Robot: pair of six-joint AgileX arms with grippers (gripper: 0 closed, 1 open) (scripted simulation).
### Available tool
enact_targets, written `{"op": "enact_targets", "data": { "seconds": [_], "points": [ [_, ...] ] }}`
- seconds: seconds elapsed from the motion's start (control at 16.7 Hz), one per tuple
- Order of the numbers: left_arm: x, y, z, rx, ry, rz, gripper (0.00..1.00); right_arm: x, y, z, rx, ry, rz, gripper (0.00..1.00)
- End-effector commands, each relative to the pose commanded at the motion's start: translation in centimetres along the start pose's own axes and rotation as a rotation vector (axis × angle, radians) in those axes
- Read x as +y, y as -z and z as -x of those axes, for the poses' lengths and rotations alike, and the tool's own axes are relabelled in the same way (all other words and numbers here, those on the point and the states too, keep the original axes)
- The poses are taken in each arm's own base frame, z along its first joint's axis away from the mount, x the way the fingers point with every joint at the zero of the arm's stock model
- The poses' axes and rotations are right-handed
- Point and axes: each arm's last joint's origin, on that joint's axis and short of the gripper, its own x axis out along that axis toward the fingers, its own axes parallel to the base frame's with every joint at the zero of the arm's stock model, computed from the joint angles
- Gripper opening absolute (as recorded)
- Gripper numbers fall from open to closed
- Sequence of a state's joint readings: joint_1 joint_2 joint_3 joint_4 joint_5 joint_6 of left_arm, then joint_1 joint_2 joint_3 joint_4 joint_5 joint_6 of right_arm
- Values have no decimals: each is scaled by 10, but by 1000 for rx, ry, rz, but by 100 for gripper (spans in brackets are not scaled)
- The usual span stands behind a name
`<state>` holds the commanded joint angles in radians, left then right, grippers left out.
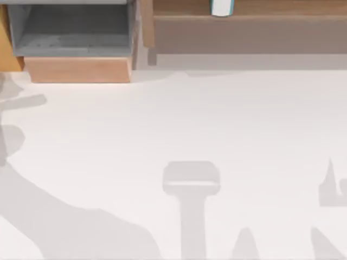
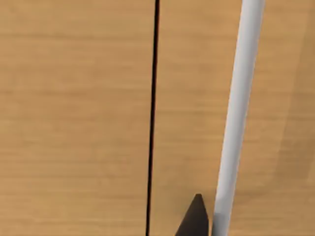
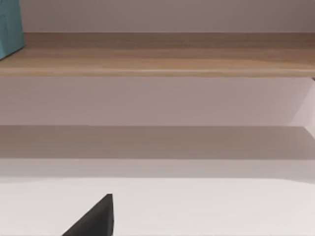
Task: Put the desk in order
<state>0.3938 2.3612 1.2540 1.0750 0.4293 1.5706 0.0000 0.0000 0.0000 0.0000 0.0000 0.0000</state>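
A rendered office-style workspace: a plain white flat desk (image 1: 217, 119), with a light-wood shelf rail (image 1: 255, 8) and grey-lined wooden drawer box (image 1: 73, 32) along its far edge.

The desk (image 1: 179, 119) takes the whole top view. At about 11 o'clock on it stands the drawer box (image 1: 70, 32), pulled open toward the near side, with its front panel (image 1: 78, 69) before it. From 12 to 2 o'clock the shelf rail (image 1: 249, 12) runs along the far edge. On this rail, near 1 o'clock, stands a small container (image 1: 222, 7).
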Motion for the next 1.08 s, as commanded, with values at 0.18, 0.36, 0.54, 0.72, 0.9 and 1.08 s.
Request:
{"op": "enact_targets", "data": {
  "seconds": [0.18,0.36,0.54,0.72,0.9,1.08],
  "points": [
    [0,0,0,0,0,0,100,0,0,0,0,0,0,100],
    [-13,0,5,4,42,23,100,0,0,0,0,0,0,100],
    [-12,1,11,7,36,19,100,0,0,0,0,0,0,100],
    [-12,2,27,6,36,19,100,0,0,0,0,0,0,100],
    [-13,1,41,5,38,21,100,0,0,0,0,0,0,100],
    [-14,1,45,4,42,23,100,0,0,0,0,0,0,100]
  ]
}}
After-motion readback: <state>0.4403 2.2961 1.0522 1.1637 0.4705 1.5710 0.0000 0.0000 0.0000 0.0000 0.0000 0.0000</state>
